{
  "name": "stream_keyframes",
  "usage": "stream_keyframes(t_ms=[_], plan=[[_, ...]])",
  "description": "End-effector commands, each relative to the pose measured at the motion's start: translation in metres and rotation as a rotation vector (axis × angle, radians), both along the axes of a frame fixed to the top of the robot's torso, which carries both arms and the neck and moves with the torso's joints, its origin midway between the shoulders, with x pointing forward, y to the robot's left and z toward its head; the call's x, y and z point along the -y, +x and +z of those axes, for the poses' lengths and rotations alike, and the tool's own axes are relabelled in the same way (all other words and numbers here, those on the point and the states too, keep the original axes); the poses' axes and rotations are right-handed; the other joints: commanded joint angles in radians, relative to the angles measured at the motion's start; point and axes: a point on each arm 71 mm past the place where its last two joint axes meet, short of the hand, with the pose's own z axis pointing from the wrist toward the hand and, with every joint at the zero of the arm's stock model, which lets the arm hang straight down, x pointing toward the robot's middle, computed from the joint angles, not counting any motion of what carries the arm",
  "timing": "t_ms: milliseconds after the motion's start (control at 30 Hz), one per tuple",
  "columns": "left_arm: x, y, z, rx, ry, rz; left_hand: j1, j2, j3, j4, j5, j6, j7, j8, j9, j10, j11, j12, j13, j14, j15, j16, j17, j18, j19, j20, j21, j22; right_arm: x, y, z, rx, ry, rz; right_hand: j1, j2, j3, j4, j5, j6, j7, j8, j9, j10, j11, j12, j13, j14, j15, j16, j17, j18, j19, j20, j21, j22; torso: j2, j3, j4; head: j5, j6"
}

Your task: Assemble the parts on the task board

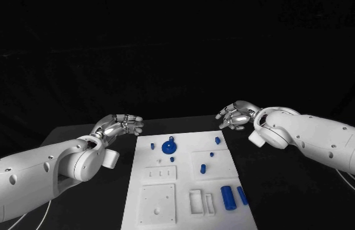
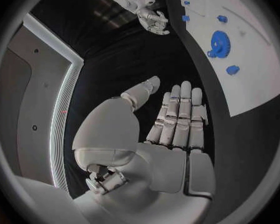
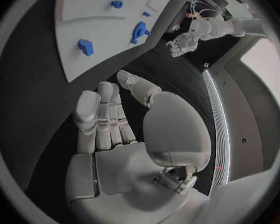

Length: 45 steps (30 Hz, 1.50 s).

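The left robot hand (image 1: pixel 118 125) hovers over the black surface (image 1: pixel 89 130) just off the task board's (image 1: pixel 189 189) far left corner, fingers apart and holding nothing; the right robot hand (image 1: pixel 237 115) hangs likewise empty and spread beyond the far right corner. On the board between them lie the blue parts: a gear (image 1: pixel 169 148) near the far end, two cylinders (image 1: pixel 229 197) at the near right, small pegs (image 1: pixel 203 168) scattered between.

The board (image 1: pixel 189 189) looks like matt white plastic, the blue gear (image 1: pixel 169 148) and blue pegs (image 1: pixel 228 197) like smooth plastic. Each robot hand, left (image 1: pixel 118 125) and right (image 1: pixel 238 115), shows glossy silvery metal. The bench (image 1: pixel 89 137) is matt black.
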Motion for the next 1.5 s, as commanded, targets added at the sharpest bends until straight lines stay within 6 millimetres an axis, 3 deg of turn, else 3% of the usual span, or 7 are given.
stream_keyframes(t_ms=[33,100,333,700,833,1100,1500], plan=[[0.002,-0.001,0.001,0.006,-0.013,-0.018,-0.005,-0.001,-0.004,0.001,-0.002,-0.008,0.001,-0.006,0.001,0.001,0.004,-0.005,-0.001,-0.004,0.003,-0.003,0.001,0.017,-0.006,0.001,-0.004,0.001,-0.005,-0.004,-0.008,0.057,-0.167,0.065,0.005,-0.001,-0.021,-0.008,0.037,0.001,-0.008,-0.005,-0.002,-0.01,-0.017,0.289,0.163,0.056,0.007,0.165,0.121,0.108,-0.093,-0.015,0.034,0.02,0.0,0.0003,-0.0004,-0.005,-0.005],[0.002,-0.001,0.001,0.006,-0.013,-0.019,-0.006,-0.001,-0.004,0.001,-0.002,-0.008,0.001,-0.006,0.001,0.001,0.004,-0.005,-0.001,-0.004,0.003,-0.003,0.001,0.017,-0.006,0.001,-0.004,0.001,-0.008,-0.007,-0.011,0.097,-0.22,0.098,-0.007,0.003,-0.03,0.003,0.037,0.007,0.008,-0.007,-0.004,-0.063,-0.005,0.388,0.251,0.009,0.007,0.277,0.216,0.118,-0.102,-0.004,0.05,0.024,-0.001,-0.0002,-0.0018,-0.007,-0.007],[0.002,-0.001,0.001,0.005,-0.014,-0.022,-0.006,-0.001,-0.004,0.002,-0.002,-0.008,0.001,-0.006,0.001,0.001,0.004,-0.005,-0.001,-0.004,0.003,-0.004,0.001,0.017,-0.006,0.001,-0.004,0.001,-0.014,-0.011,-0.021,0.132,-0.31,0.169,-0.052,0.025,-0.043,0.003,0.094,0.036,-0.004,0.002,-0.001,0.04,-0.017,0.467,0.335,0.087,-0.005,0.399,0.276,0.118,-0.045,-0.02,0.066,0.0,0.0,-0.0003,0.0019,-0.014,-0.009],[0.002,-0.001,0.001,0.002,-0.013,-0.023,-0.006,0.0,-0.004,0.002,-0.002,-0.008,0.001,-0.006,0.001,0.001,0.004,-0.006,-0.001,-0.004,0.003,-0.004,0.001,0.017,-0.006,0.002,-0.004,0.001,-0.015,-0.011,-0.037,0.102,-0.332,0.182,-0.079,0.026,-0.08,0.002,0.114,-0.003,-0.026,-0.018,-0.008,0.131,-0.038,0.489,0.423,0.104,-0.026,0.428,0.286,0.118,-0.016,-0.037,0.056,-0.018,0.001,-0.0009,0.0008,-0.01,-0.013],[0.002,-0.001,0.001,0.002,-0.013,-0.024,-0.007,0.0,-0.004,0.002,-0.002,-0.008,0.001,-0.006,0.001,0.001,0.004,-0.006,-0.001,-0.004,0.003,-0.004,0.002,0.017,-0.006,0.002,-0.004,0.001,-0.014,-0.011,-0.043,0.099,-0.336,0.175,-0.082,0.024,-0.09,0.003,0.114,-0.023,-0.029,-0.026,-0.01,0.137,-0.042,0.488,0.431,0.105,-0.029,0.431,0.286,0.118,-0.014,-0.039,0.055,-0.019,0.0,-0.0034,0.0011,-0.012,-0.017],[-0.003,-0.001,0.001,0.002,-0.01,-0.016,-0.008,0.0,-0.005,0.002,-0.003,-0.009,0.002,-0.007,0.001,0.0,0.004,-0.007,-0.002,-0.005,0.003,-0.005,0.002,0.016,-0.007,0.002,-0.004,0.001,-0.013,-0.009,-0.046,0.114,-0.331,0.162,-0.085,0.013,-0.104,0.004,0.108,-0.083,-0.008,-0.051,-0.017,0.125,-0.022,0.476,0.428,0.101,-0.01,0.428,0.279,0.118,-0.017,-0.039,0.05,-0.023,0.0,-0.0015,0.0005,-0.009,-0.022],[-0.003,-0.001,0.001,0.0,-0.01,-0.016,-0.01,0.001,-0.005,0.003,-0.003,-0.01,0.002,-0.007,0.001,0.0,0.005,-0.007,-0.002,-0.005,0.003,-0.005,0.002,0.016,-0.007,0.002,-0.004,0.002,-0.011,-0.006,-0.047,0.108,-0.308,0.145,-0.063,0.037,-0.072,0.005,0.067,-0.025,-0.017,-0.013,0.003,0.123,-0.029,0.468,0.434,0.095,-0.017,0.425,0.271,0.118,-0.023,-0.034,0.046,-0.023,0.002,-0.0016,-0.0008,0.0,-0.021]])
